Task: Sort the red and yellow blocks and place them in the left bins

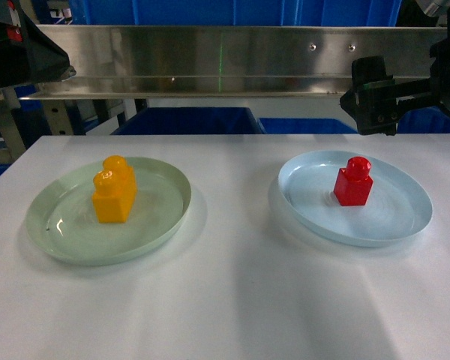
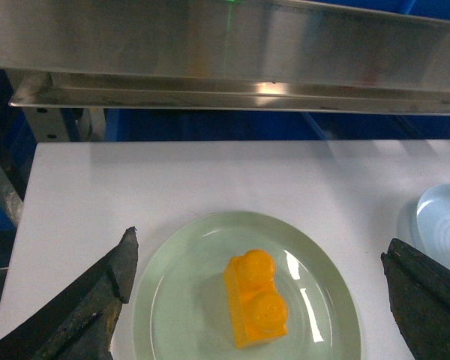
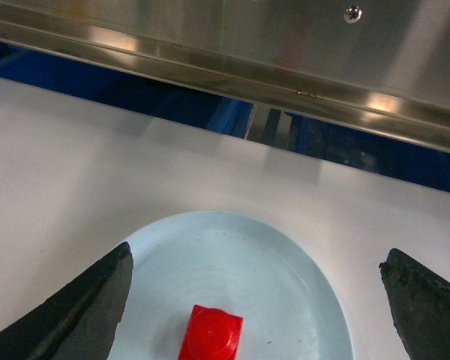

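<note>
A yellow two-stud block [image 1: 114, 189] [image 2: 256, 306] stands on a pale green plate [image 1: 60, 225] [image 2: 180, 300] at the left of the white table. A red one-stud block [image 1: 353, 182] [image 3: 211, 335] stands on a light blue plate [image 1: 397, 217] [image 3: 285, 277] at the right. My left gripper [image 2: 259, 259] hovers open above the green plate, its fingers [image 2: 97, 292] wide on either side of the yellow block. Over the blue plate my right gripper [image 3: 255, 262] [image 1: 376, 105] is open too, empty, with the red block between and below its fingers [image 3: 90, 300]. No bins for sorting are clearly identifiable.
A steel rail [image 1: 225, 60] runs across behind the table's far edge. Blue crates [image 1: 187, 121] sit below it, behind the table. The left arm's dark body [image 1: 22, 52] is at the upper left corner. The table front [image 1: 232, 315] is bare white surface.
</note>
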Controlling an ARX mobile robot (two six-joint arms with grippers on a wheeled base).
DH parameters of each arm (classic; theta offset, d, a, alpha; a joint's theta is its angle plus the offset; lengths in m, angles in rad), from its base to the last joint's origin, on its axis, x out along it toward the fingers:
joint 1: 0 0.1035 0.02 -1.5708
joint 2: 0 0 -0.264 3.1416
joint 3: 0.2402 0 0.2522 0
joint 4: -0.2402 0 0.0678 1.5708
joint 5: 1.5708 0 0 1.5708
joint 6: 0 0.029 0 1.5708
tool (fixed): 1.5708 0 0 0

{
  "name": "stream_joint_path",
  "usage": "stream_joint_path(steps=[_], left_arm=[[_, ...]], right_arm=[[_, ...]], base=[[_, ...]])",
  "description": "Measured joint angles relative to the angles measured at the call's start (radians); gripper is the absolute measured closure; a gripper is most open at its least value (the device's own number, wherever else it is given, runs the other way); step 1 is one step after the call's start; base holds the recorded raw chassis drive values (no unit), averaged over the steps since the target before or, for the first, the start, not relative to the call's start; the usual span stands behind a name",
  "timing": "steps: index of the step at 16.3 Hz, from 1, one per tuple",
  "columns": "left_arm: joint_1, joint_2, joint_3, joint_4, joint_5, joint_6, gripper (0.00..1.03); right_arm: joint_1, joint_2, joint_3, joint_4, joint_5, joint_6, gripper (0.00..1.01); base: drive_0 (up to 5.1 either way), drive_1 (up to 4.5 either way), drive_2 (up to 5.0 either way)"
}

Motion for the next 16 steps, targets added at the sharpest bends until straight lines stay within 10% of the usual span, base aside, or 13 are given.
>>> stream_joint_path(steps=[2, 10, 16], left_arm=[[0.001, 0.0, 0.0, 0.0, 0.0, 0.0, 0.05], [0.001, 0.0, 0.0, 0.0, 0.001, 0.0, 0.05], [0.0, 0.0, 0.0, 0.0, 0.001, 0.0, 0.05]], right_arm=[[0.003, 0.063, 0.061, -0.069, 0.005, -0.053, 0.03], [-0.008, 0.236, 0.131, -0.072, 0.014, -0.048, 0.03], [-0.014, 0.283, 0.143, -0.113, -0.019, 0.06, 0.03]], base=[[0.0, 0.0, 0.0], [0.0, 0.0, 0.0], [0.0, 0.0, 0.0]])
